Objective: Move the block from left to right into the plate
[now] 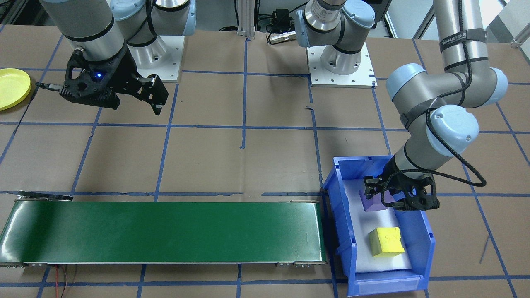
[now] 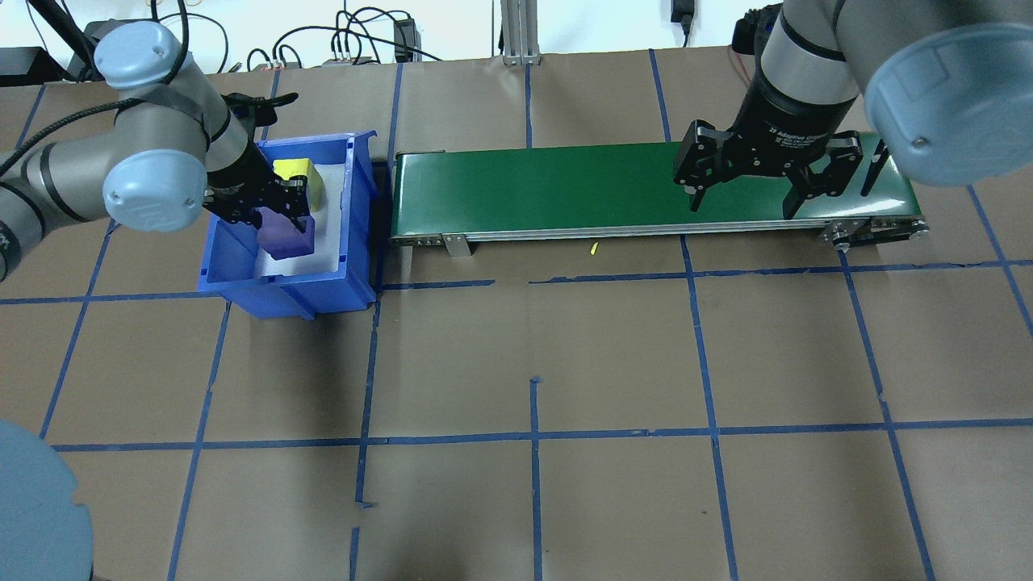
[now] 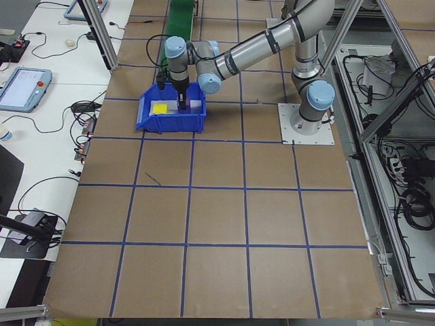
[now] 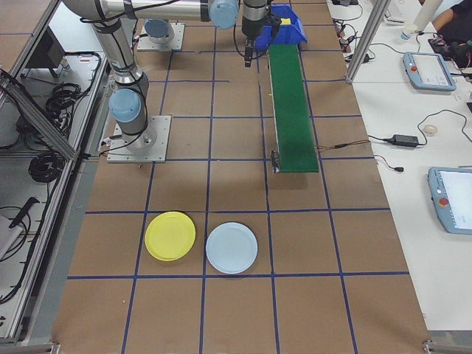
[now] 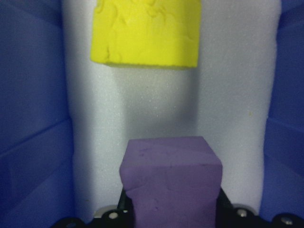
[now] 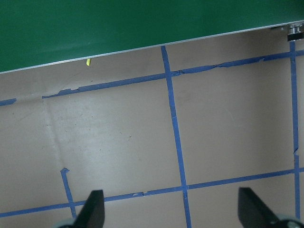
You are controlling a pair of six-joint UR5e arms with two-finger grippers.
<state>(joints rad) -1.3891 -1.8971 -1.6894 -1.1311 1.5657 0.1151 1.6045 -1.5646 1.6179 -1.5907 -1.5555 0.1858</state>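
The green conveyor belt (image 1: pixel 165 231) is bare, and the yellow plate (image 4: pixel 170 235) lies well apart from it past its far end, beside a pale blue plate (image 4: pixel 231 248), so nearly everything is left. In the blue bin (image 1: pixel 422 244) the left gripper (image 1: pixel 385 191) pinches the purple block (image 5: pixel 171 183), a matte, slightly dented cube just over the white foam liner; a yellow block (image 1: pixel 386 241) sits nearby. The right gripper (image 2: pixel 746 198) hangs spread near the belt.

Legible text: "2F Adaptive…" in white on the black collar of the right pincer (image 2: pixel 744 203), remainder unreadable; "VANJEED" on a black strap (image 1: pixel 456 40) around the left arm's upper tube.
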